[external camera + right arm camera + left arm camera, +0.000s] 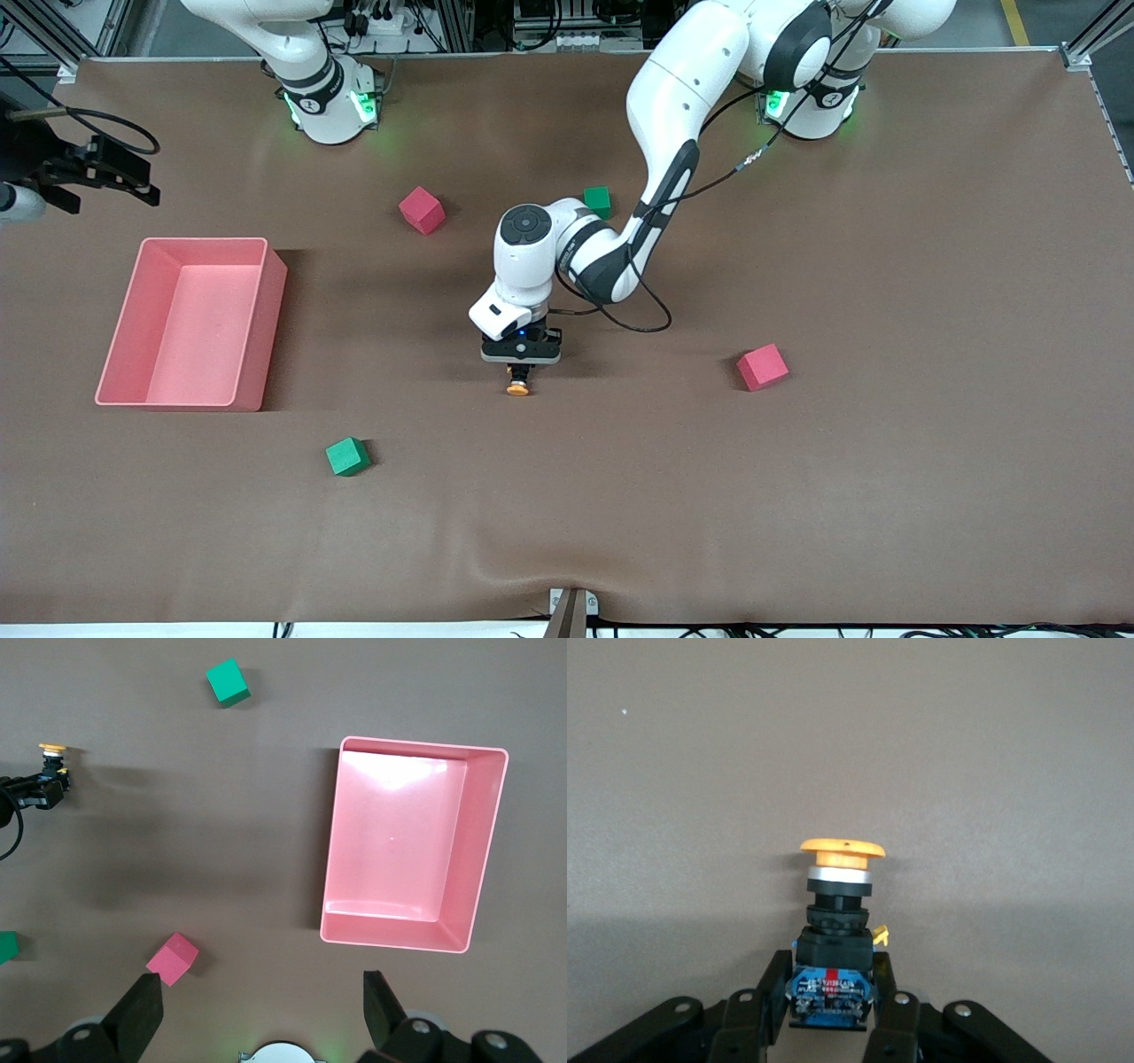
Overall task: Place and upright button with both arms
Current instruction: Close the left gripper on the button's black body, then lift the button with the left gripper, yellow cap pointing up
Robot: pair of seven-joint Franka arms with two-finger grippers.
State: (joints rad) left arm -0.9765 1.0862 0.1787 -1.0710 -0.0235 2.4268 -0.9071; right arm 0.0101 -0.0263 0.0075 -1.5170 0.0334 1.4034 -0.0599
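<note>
The button (518,386) has an orange cap, a black body and a blue end. My left gripper (521,365) is shut on that blue end near the middle of the table. In the left wrist view the fingers (776,979) clamp the blue block, and the button (837,904) sticks out with its cap pointing away from the gripper. I cannot tell whether it touches the mat. The button also shows in the right wrist view (52,750). My right gripper (263,979) waits, open and empty, high above the table.
A pink tray (257,328) stands toward the right arm's end. A red cube (422,210) and a green cube (598,200) lie farther from the front camera than the button. Another red cube (762,367) lies beside it, and another green cube (346,456) lies nearer.
</note>
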